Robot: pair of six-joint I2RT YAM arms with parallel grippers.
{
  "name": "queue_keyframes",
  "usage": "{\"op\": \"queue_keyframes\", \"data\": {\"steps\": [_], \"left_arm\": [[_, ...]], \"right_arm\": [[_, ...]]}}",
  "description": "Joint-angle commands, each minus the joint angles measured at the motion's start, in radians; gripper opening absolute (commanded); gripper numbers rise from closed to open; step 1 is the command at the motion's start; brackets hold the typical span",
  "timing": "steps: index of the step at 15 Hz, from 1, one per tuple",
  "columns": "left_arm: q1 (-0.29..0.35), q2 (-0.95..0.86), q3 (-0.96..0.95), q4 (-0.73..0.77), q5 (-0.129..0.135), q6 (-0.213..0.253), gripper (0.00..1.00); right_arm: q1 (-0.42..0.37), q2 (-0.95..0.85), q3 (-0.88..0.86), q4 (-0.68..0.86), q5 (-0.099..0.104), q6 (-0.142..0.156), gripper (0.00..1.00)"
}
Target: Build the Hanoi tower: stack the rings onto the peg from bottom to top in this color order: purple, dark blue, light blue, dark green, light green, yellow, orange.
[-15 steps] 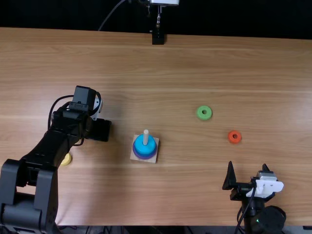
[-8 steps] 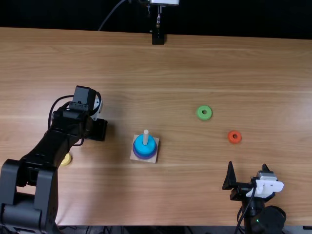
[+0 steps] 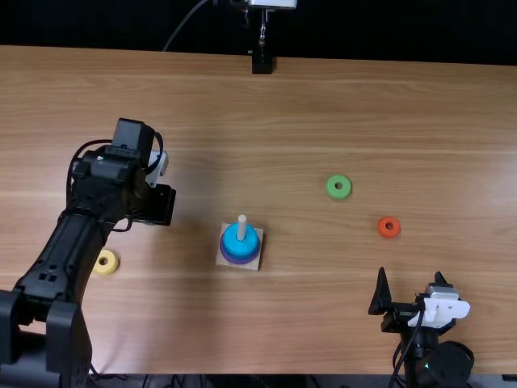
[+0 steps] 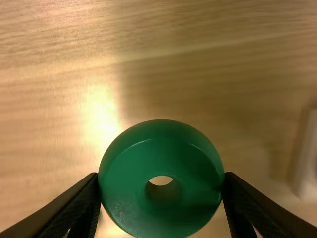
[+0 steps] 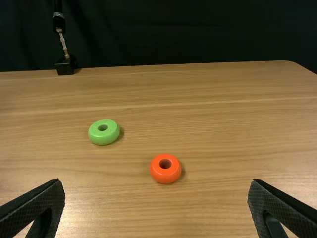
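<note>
In the top view my left gripper (image 3: 155, 205) is over the table left of the peg base; in the left wrist view the left gripper (image 4: 161, 179) is shut on the dark green ring (image 4: 121, 183), its hole facing the camera. A light blue ring (image 3: 235, 234) sits around the upright peg (image 3: 241, 224), with purple-blue (image 3: 240, 258) below it on the square base (image 3: 224, 260). My right gripper (image 3: 410, 275) stands open near the table's near edge; in the right wrist view nothing is between the right gripper's (image 5: 156, 184) fingers.
Loose on the table lie a yellow ring (image 3: 106, 268) beside the left arm, a light green ring (image 3: 338, 194) right of the base, and an orange ring (image 3: 388, 234) beyond the right gripper. A black stand (image 3: 262, 63) is at the far edge.
My left arm has shifted slightly left and away from the near edge, uncovering the yellow ring. The right arm and the peg base have kept still.
</note>
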Motion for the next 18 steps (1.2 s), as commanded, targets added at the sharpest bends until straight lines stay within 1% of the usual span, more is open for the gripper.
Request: {"op": "queue_keyframes", "data": {"steps": [1, 2, 3, 8, 10, 14, 18], "left_arm": [[-0.005, -0.053, 0.096, -0.064, 0.077, 0.007, 0.10], [-0.016, -0.053, 0.153, -0.129, 0.086, 0.007, 0.10], [-0.033, -0.053, 0.196, -0.171, 0.088, 0.007, 0.10], [-0.148, -0.050, 0.358, -0.307, 0.089, 0.007, 0.10], [-0.188, -0.047, 0.413, -0.335, 0.093, 0.007, 0.10], [-0.257, -0.037, 0.449, -0.340, 0.124, -0.004, 0.10], [-0.306, -0.033, 0.449, -0.342, 0.124, -0.006, 0.11]], "right_arm": [[-0.010, -0.013, -0.068, -0.075, 0.011, -0.001, 1.00], [-0.010, -0.013, -0.068, -0.075, 0.011, -0.001, 1.00], [-0.010, -0.013, -0.068, -0.075, 0.011, -0.001, 1.00], [-0.010, -0.013, -0.068, -0.075, 0.011, -0.001, 1.00], [-0.010, -0.013, -0.068, -0.075, 0.011, -0.001, 1.00], [-0.010, -0.013, -0.068, -0.075, 0.011, -0.001, 1.00], [-0.010, -0.013, -0.068, -0.075, 0.011, -0.001, 1.00]]}}
